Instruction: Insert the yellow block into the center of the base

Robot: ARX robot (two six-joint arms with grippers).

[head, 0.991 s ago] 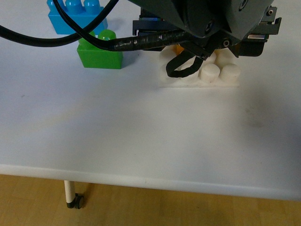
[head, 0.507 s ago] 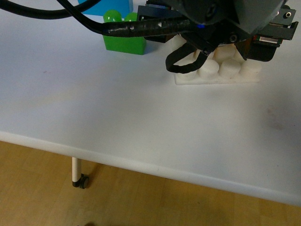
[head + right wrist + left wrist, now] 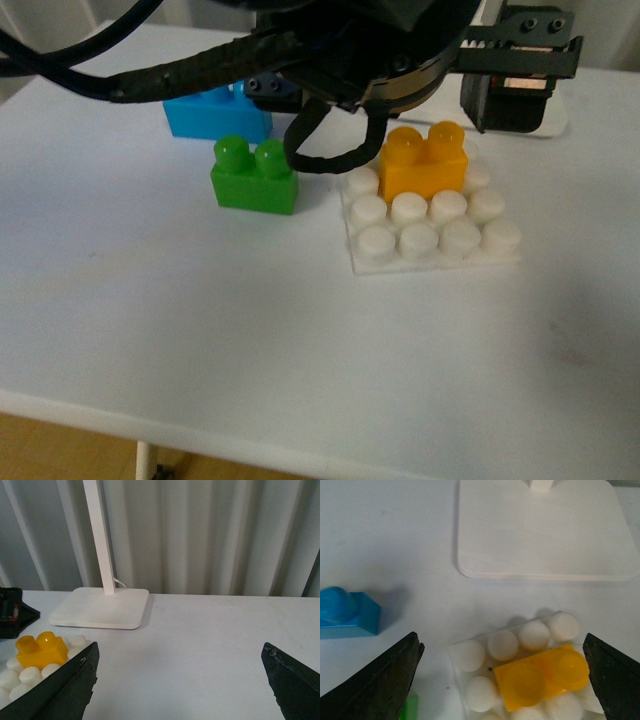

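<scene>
The yellow block [image 3: 424,160] stands on the studs of the white base [image 3: 430,240], across its middle and towards its far side. My left gripper [image 3: 501,642] is open and hangs above the yellow block [image 3: 540,676] and the base [image 3: 470,655], with a finger [image 3: 380,680] well apart on either side and touching neither. The left arm's body [image 3: 370,50] fills the top of the front view. My right gripper [image 3: 180,652] is open and empty over bare table. In its view the yellow block [image 3: 42,649] and the base [image 3: 20,677] are off to one side.
A green two-stud brick [image 3: 254,178] sits just left of the base and a blue brick [image 3: 215,112] behind it. A smooth white lamp foot [image 3: 100,607] with a post [image 3: 100,535] stands beyond the base, in front of a curtain. The lamp foot also shows in the left wrist view [image 3: 545,530].
The left arm has lifted off the base. It covered the yellow block before. Now the block shows free on the studs. The front view has shifted.
</scene>
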